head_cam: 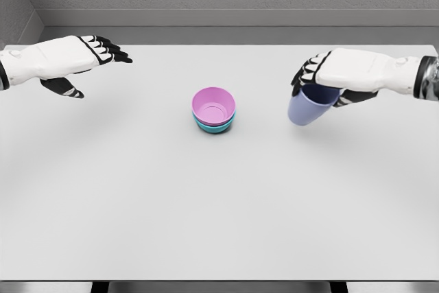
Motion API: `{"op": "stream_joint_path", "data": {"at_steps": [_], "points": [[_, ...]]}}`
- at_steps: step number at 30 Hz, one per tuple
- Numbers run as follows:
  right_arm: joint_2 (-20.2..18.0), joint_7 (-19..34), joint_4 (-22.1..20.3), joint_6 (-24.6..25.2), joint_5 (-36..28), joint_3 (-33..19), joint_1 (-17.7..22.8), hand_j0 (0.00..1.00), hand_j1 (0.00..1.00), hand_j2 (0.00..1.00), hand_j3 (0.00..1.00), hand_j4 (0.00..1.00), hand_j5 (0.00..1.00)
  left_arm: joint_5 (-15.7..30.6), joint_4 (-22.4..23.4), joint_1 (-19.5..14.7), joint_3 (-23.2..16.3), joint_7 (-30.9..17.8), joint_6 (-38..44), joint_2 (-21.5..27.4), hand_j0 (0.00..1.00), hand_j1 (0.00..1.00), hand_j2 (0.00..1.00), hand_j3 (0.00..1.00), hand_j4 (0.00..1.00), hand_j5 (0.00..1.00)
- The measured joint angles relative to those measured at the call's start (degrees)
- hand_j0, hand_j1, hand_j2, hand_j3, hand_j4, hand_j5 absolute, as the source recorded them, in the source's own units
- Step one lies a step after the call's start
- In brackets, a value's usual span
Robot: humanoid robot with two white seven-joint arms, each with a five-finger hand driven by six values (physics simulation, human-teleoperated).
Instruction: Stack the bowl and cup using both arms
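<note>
White desk [219, 224] is carrying the pink bowl [213, 106], nested in a teal bowl [214, 125]. Right of it, the right robot hand [322, 80] is clamping the cup [307, 108], tilted, presumably for stacking. Far left, the left robot hand [92, 56] is hovering with fingers apart.

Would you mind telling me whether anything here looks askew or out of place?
Only the blue cup is tilted, because the right robot hand grips it. The pink bowl sits squarely nested in the teal bowl; nothing looks spilled or damaged.

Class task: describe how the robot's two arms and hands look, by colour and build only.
Both arms are smooth white shells. The left hand and right hand have white backs with black jointed fingers and black palms. A grey metallic band shows at the right wrist.
</note>
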Motion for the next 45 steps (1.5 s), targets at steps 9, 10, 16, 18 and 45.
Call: {"op": "stream_joint_path", "data": {"at_steps": [9, 10, 16, 18, 45], "points": [[2.56, 0.0, 0.05, 0.01, 0.07, 0.17, -1.06, 0.64, 0.64, 0.64, 0.64, 0.64, 0.64, -0.04, -0.05, 0.09, 0.16, -0.01, 0.0, -0.05, 1.0, 1.0, 1.0, 1.0, 1.0, 1.0], [2.74, -0.01, 0.05, 0.01, 0.1, 0.17, -1.06, 0.64, 0.64, 0.64, 0.64, 0.64, 0.64, -0.04, -0.07, 0.09, 0.18, -0.01, 0.0, -0.05, 1.0, 1.0, 1.0, 1.0, 1.0, 1.0], [3.22, -0.57, 0.01, -0.02, 0.17, 0.04, -1.23, 0.6, 0.6, 0.6, 0.6, 0.6, 0.6, -0.03, -0.11, 0.09, 0.2, -0.01, 0.0, 0.01, 1.0, 1.0, 1.0, 1.0, 1.0, 1.0], [3.53, -0.85, 0.0, -0.02, 0.18, 0.03, -1.5, 0.6, 0.6, 0.6, 0.6, 0.6, 0.6, -0.03, -0.12, 0.09, 0.23, -0.01, 0.0, 0.02, 1.0, 1.0, 1.0, 1.0, 1.0, 1.0], [15.53, -1.07, 2.82, 1.34, 0.75, 1.22, -6.77, 0.61, 0.61, 0.61, 0.61, 0.61, 0.61, -0.05, -0.01, 0.09, 0.23, 0.0, 0.0, 0.05, 1.0, 1.0, 1.0, 1.0, 1.0, 1.0]]}}
